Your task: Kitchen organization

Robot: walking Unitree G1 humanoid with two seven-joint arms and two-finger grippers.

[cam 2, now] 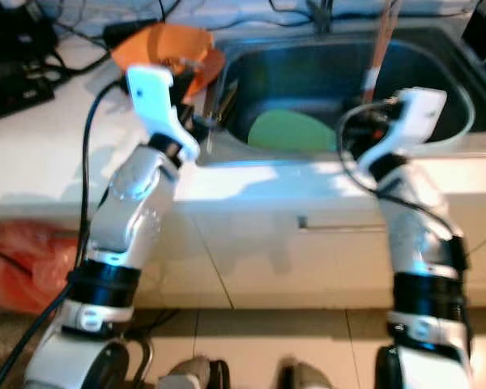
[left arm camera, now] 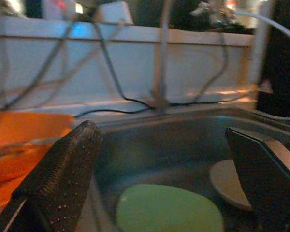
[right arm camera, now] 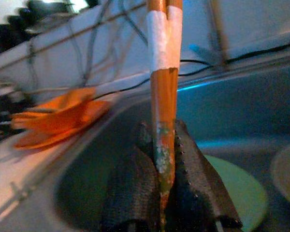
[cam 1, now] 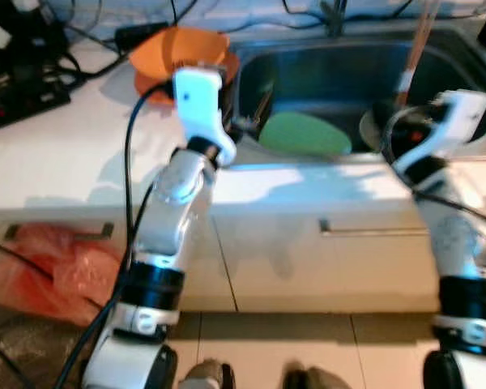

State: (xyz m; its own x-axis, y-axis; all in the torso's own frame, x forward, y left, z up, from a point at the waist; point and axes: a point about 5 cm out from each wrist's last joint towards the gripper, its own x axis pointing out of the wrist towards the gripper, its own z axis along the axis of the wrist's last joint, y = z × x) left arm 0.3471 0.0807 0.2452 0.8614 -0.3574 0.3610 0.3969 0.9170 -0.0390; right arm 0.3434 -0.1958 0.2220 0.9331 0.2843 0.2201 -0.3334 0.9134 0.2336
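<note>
Both arms reach over the sink, the right gripper holding chopsticks.

Eye views: the green plate lies in the sink, orange plates stack on the white table beside it.
Left wrist view: the left gripper has its fingers spread wide above the green plate.
Right wrist view: the fingers are clamped on the upright chopsticks, over the sink.

Dim, soft-focused pictures with a bluish cast. Bright light glares off the white counter; the sink basin lies shadowed, perhaps motion-blurred.
</note>
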